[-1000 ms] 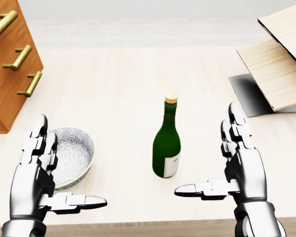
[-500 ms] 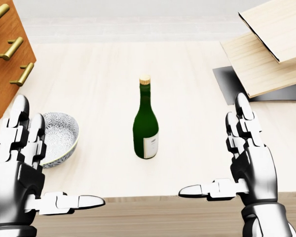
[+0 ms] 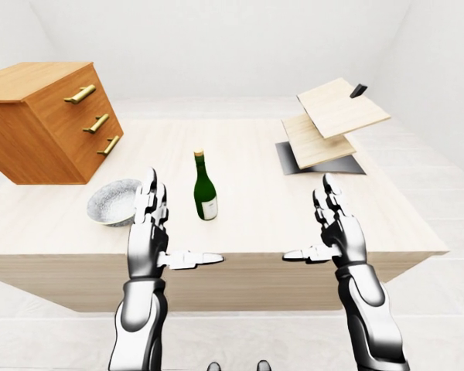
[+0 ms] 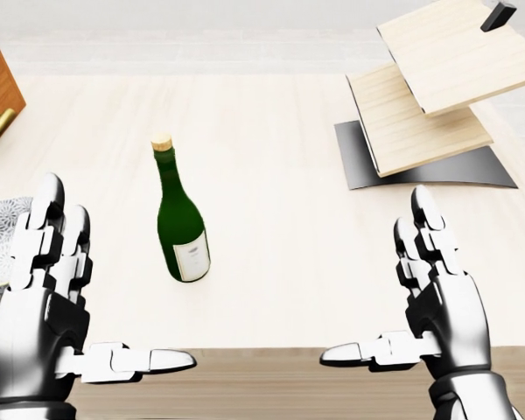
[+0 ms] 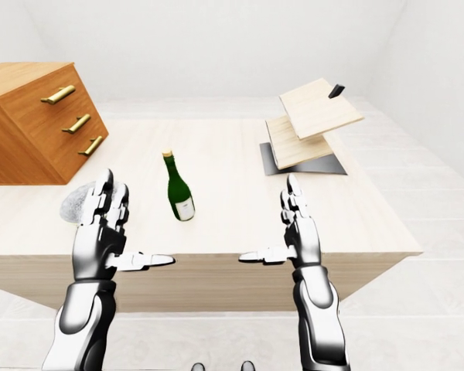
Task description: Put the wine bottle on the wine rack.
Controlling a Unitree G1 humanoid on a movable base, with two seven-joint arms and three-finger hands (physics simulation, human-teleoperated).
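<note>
A green wine bottle [image 4: 180,224] with a cork and a white label stands upright on the pale wooden table [image 4: 271,131], left of centre in the head view. The wine rack [image 4: 437,83], two tilted light-wood boards on a dark base, sits at the upper right. My left hand [image 4: 57,293] is open at the lower left, down and left of the bottle and apart from it. Over the table's near edge at the lower right, my right hand [image 4: 420,302] also stands open, holding nothing.
A patterned bowl [image 3: 114,202] rests on the table left of the bottle, beside my left hand. A brown drawer chest [image 3: 50,120] with brass handles stands at the table's left end. The near table edge [image 4: 262,354] runs just under both hands.
The whole picture has shifted left: the camera has moved rightward, so bottle, bowl and chest slid left and more of the rack shows. Both hands stay open.
</note>
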